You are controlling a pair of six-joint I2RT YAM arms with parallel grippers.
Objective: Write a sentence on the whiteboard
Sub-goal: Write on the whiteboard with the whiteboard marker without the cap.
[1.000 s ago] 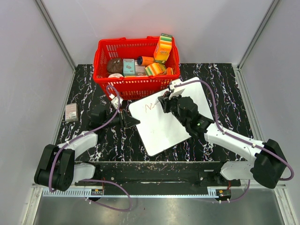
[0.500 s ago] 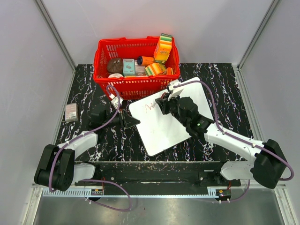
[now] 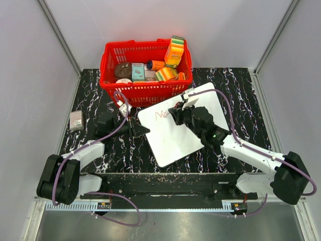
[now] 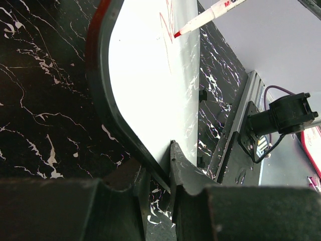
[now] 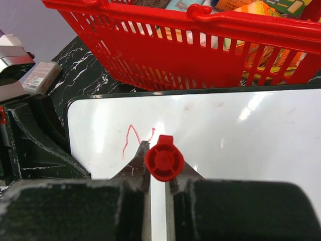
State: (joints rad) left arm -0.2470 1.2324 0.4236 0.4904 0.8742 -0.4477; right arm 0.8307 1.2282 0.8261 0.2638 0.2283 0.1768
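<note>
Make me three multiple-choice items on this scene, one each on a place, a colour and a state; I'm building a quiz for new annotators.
1. Where does the basket stand?
A. Beyond the whiteboard's far edge
B. By the arm bases
C. On the whiteboard

2. What colour are the strokes on the whiteboard?
A. Blue
B. Red
C. Green

3. What is the left end effector doing?
A. Hanging open over the basket
B. Clamping the whiteboard's edge
C. Lying open on the table

Key:
1 A: the top view shows the basket behind the whiteboard.
2 B: both wrist views show red lines.
3 B: the left wrist view shows the edge between its fingers. The right end effector holds the marker.
</note>
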